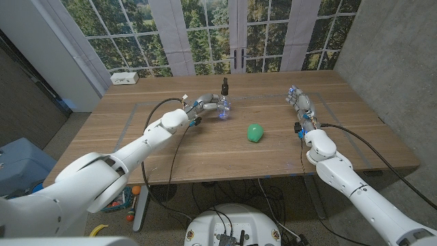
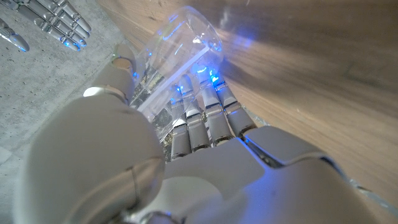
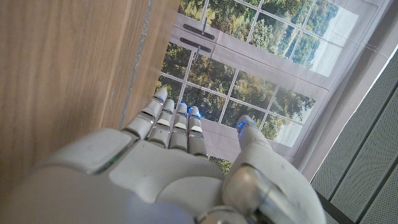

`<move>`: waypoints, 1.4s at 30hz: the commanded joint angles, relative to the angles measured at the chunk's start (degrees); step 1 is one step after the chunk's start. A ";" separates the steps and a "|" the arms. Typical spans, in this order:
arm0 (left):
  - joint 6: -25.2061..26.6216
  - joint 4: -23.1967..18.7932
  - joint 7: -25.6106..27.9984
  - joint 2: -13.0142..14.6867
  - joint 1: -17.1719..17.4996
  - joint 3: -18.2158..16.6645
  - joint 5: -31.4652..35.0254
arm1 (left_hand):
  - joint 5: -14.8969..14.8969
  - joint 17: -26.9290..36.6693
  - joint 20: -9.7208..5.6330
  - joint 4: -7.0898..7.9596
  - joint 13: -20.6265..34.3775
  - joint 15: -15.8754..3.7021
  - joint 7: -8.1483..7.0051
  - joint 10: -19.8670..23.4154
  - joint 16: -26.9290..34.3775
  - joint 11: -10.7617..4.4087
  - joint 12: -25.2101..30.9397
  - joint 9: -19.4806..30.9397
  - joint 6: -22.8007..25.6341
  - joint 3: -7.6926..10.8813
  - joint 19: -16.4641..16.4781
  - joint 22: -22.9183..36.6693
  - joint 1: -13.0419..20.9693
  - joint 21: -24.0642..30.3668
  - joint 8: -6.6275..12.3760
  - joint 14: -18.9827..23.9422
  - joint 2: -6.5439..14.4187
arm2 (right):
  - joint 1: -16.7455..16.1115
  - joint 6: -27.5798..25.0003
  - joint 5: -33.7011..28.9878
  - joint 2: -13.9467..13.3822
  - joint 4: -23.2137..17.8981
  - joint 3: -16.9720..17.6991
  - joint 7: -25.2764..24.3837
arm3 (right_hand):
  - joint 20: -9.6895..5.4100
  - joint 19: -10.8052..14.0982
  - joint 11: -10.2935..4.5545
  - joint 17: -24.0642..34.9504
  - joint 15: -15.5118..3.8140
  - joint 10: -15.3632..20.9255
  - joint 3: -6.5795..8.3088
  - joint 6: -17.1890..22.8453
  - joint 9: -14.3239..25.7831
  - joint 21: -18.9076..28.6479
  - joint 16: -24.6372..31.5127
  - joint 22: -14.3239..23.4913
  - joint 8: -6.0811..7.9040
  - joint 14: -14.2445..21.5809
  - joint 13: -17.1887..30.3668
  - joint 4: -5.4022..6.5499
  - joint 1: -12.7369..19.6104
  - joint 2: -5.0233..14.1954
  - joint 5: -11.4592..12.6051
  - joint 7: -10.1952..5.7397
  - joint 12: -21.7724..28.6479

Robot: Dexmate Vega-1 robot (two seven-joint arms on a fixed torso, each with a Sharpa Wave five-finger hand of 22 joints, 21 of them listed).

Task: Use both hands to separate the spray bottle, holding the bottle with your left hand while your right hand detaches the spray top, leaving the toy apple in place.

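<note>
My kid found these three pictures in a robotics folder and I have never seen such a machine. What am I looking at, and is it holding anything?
It is a two-armed robot standing at a wooden table. The wide picture comes from a camera on its head; the other two come from cameras on its wrists, looking along the palm of each robot hand. The left robot hand grips a clear spray bottle; its dark spray top stands up above the fingers. The right robot hand holds nothing, with its fingers apart. A green toy apple sits on the table between the arms, and a small white box lies at the far edge.
</note>
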 commanded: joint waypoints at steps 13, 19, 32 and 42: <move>-1.17 -6.84 5.40 1.92 0.03 0.36 6.07 | 0.18 0.53 -0.49 13.10 2.61 -16.61 -5.92 15.22 -0.37 -12.81 7.49 1.11 6.45 13.88 -0.28 0.19 0.04 0.67 1.35 6.58 8.43 | -2.13 -5.60 -7.13 -3.63 -9.78 -0.37 -4.46 | 1.22 1.14 -0.56 0.26 -0.09 0.29 0.12 0.34 0.23 0.03 0.75 0.47 0.58 1.38 0.19 -1.09 0.89 -0.32 0.41 -0.92 0.29; -1.13 -8.00 6.17 1.98 0.39 0.42 6.99 | 0.16 0.68 -0.56 13.06 3.27 -16.60 -5.91 15.19 -0.44 -12.79 7.84 1.46 6.41 13.95 -0.33 0.20 0.10 0.81 1.51 6.60 8.43 | -1.45 -7.00 -8.65 -4.45 -11.38 -0.93 -3.87 | 1.28 1.27 -0.47 0.40 -0.23 0.37 0.04 0.51 0.25 0.02 0.90 0.53 0.62 1.53 0.25 -1.08 0.76 -0.25 0.37 -0.92 0.34; 1.59 -15.57 10.30 4.64 2.51 0.18 12.32 | 0.10 0.91 -1.03 13.09 4.56 -16.58 -5.99 15.28 -0.64 -12.87 8.55 2.14 6.52 14.01 -0.54 0.20 0.07 1.07 1.92 6.60 8.33 | -0.26 -9.53 -11.99 -5.91 -14.31 -2.13 -2.94 | 1.18 1.48 -0.42 0.61 -0.33 0.42 -0.08 0.55 0.28 0.00 1.06 0.60 0.59 1.55 0.36 -1.02 0.52 -0.13 0.32 -0.77 0.40; 4.46 -20.26 11.53 6.44 3.27 0.25 16.22 | 0.08 1.06 -1.58 13.02 5.67 -16.65 -6.12 15.39 -0.85 -12.89 9.16 2.74 6.93 14.09 -0.73 0.19 0.08 1.30 2.38 6.59 8.29 | -0.41 -11.99 -15.49 -6.66 -17.06 -2.73 -4.17 | 1.12 1.52 -0.51 0.80 -0.46 0.44 -0.20 0.64 0.30 -0.08 1.14 0.64 0.59 1.41 0.46 -1.01 0.32 -0.11 0.28 -0.73 0.43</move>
